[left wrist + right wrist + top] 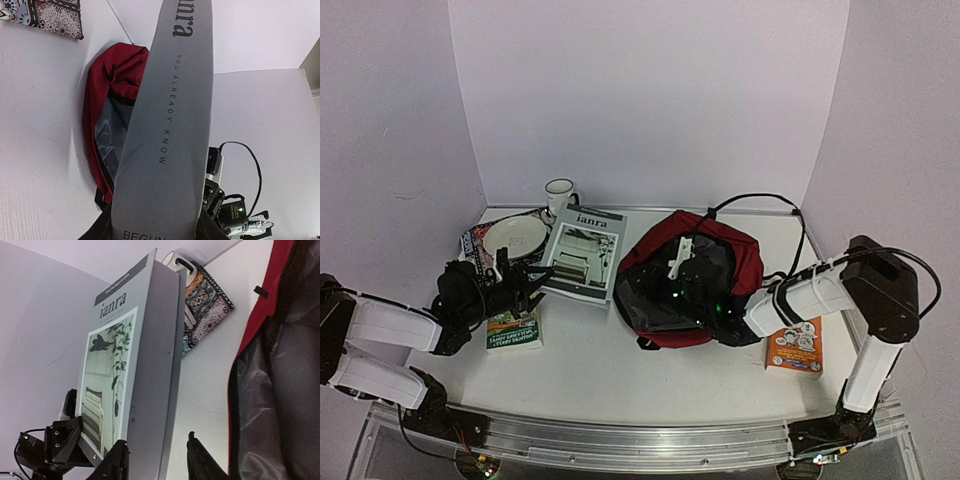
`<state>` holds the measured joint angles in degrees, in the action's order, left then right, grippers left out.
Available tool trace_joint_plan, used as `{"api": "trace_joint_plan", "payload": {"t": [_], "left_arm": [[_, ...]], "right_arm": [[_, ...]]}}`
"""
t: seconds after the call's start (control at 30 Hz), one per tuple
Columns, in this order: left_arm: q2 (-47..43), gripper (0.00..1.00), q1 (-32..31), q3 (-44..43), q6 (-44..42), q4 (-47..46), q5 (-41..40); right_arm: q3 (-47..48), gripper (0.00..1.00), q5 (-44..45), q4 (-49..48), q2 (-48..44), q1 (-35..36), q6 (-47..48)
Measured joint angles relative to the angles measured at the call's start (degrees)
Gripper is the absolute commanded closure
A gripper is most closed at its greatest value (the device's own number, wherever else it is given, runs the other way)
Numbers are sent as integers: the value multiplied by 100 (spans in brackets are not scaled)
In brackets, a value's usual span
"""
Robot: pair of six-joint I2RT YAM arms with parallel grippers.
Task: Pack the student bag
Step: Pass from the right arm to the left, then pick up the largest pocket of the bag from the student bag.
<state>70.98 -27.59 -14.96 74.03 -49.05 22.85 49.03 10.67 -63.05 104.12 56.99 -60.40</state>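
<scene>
There, the left pincer [532, 276] clamps the grey book [582, 258] by its edge. The red bag [740, 250] lies open at the book's three o'clock, and the right pincer [157, 442] is spread at its mouth, empty.

Soft woven cloth, matt and creased: large dark red fabric backpack [745, 250]. Inside it, grey lining [282, 390]: thin synthetic cloth, slight sheen, wrinkled. Stiff board, smooth matt cover with dark printed lettering: grey hardcover book [582, 255]. Thin flat cloth, busy print: patterned placemat. Smooth and ceramic-looking: white mug [559, 193], white plate [516, 237]. Paper covers, faint gloss: orange book [794, 348], green book [513, 330]. Smooth, matt: white table [620, 365]. Brushed metal: silver rail [640, 440].
</scene>
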Motion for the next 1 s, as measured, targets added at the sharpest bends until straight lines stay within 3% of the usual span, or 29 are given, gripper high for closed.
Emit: {"api": "trace_joint_plan", "payload": {"t": [0.23, 0.5, 0.73, 1.0], "left_arm": [[222, 66, 6, -9, -211, -5, 231], [828, 67, 17, -409, -394, -1, 1109], [1067, 66, 17, -524, -528, 119, 1733], [1093, 65, 28, -841, -959, 994, 1876]], "right_arm": [[780, 28, -226, 2937, -764, -708, 1567], [2285, 22, -4, 5942, -807, -1352, 3532], [2826, 18, 296, 7158, -325, -1447, 5171], [2914, 19, 807, 7677, 646, -1340, 6758]]}}
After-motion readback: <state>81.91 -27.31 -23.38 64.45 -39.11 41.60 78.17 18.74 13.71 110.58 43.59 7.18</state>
